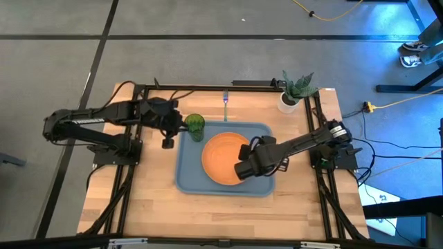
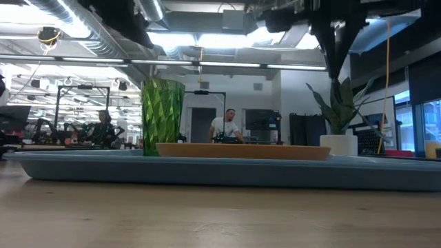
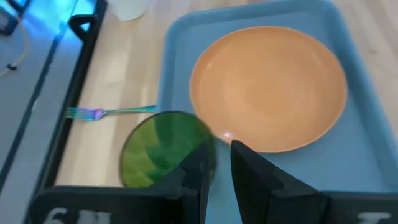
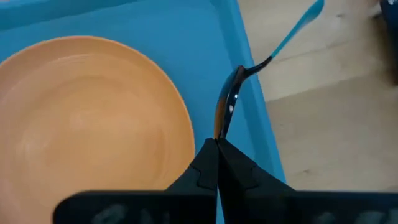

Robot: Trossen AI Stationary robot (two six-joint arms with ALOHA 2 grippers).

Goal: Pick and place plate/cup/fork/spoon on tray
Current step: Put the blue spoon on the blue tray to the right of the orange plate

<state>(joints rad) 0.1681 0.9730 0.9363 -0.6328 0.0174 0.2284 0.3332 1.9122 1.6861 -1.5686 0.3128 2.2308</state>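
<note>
Teal-handled spoon [image 4: 239, 84] sits pinched in right gripper [image 4: 216, 152] jaws; left gripper [image 3: 217, 165] jaws hang empty above cup [image 3: 165, 149].

Potted plant [image 1: 293, 91]: white pot, green leaves, table's far right corner, well apart from both jaws.
Table [image 1: 152, 200]: light wood.
People [image 2: 225, 127]: distant, beyond the table.

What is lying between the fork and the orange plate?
In the high view, only the blue-grey tray's raised rim and a strip of its bare floor lie between the fork and the plate. The green cup stands off to one side.
</note>
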